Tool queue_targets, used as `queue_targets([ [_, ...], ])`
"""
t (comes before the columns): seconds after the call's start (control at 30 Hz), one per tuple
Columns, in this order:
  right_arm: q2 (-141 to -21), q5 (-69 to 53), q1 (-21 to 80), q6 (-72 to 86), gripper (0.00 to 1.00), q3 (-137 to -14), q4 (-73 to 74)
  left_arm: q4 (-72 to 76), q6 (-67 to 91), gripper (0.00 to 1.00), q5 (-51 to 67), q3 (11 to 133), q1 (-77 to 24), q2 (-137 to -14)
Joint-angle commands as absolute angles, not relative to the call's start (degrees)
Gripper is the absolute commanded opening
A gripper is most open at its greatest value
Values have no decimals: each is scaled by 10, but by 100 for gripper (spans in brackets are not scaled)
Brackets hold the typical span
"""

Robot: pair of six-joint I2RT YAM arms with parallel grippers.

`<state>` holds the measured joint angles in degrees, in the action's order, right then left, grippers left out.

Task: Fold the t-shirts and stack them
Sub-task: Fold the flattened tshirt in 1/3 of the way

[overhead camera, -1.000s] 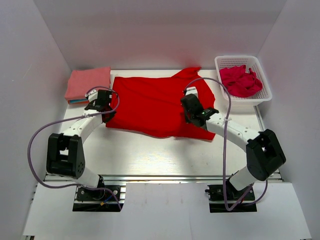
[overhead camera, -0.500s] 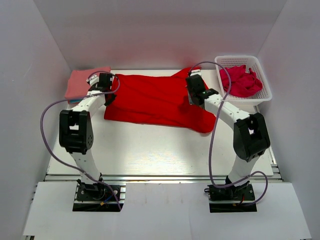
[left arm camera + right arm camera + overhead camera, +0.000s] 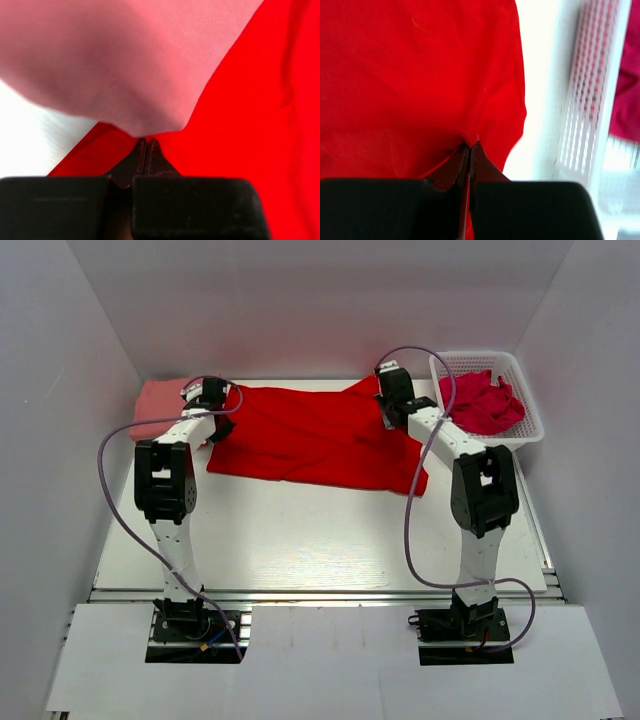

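While the red t-shirt [image 3: 320, 435] is lying spread, left gripper [image 3: 146, 142] and right gripper [image 3: 470, 145] are clamping its cloth | salmon-pink shirt [image 3: 125, 60] seemingly crowding left | basket [image 3: 497, 444] flanking right.

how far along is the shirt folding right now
Done: a salmon-pink t-shirt lies folded at the far left. In hand: the red t-shirt is spread out, with the left end effector and right end effector each shut on its cloth, apparently mid-fold. Left: finishing and stacking the red one, then the crimson-pink t-shirt lying crumpled in the white basket.
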<state>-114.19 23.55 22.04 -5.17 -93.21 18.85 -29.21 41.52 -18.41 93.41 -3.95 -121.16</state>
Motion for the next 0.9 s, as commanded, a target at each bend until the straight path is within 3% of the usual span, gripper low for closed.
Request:
queue_targets([
  [0.0, -1171, 204, 205, -115, 0, -998, 170, -303, 403, 0, -174, 971, -37, -1211],
  [0.2, -1260, 194, 189, -133, 0, -1087, 182, -315, 403, 0, -194, 983, -37, -1225],
  [0.23, -1278, 201, 187, -127, 1, -1096, 171, -309, 403, 27, -194, 983, -37, -1225],
  [0.27, -1284, 207, 186, -126, 18, -1108, 169, -302, 403, 43, -194, 983, -37, -1225],
  [0.33, -1316, 211, 184, -108, 41, -1147, 165, -301, 403, 89, -181, 990, -37, -1225],
  [0.37, -1327, 214, 182, -104, 62, -1156, 167, -293, 397, 97, -181, 990, -37, -1219],
  [0.5, -1330, 215, 182, -70, 84, -1189, 178, -244, 359, 100, -134, 982, -37, -1192],
  [0.6, -1291, 197, 182, -32, 89, -1158, 178, -203, 333, 100, -99, 970, -47, -1169],
  [0.8, -1173, 106, 180, 66, 89, -998, 176, -166, 316, 100, -42, 933, -47, -1127],
  [0.87, -1158, 26, 181, 76, 89, -939, 156, -150, 302, 100, -24, 920, -53, -1121],
])
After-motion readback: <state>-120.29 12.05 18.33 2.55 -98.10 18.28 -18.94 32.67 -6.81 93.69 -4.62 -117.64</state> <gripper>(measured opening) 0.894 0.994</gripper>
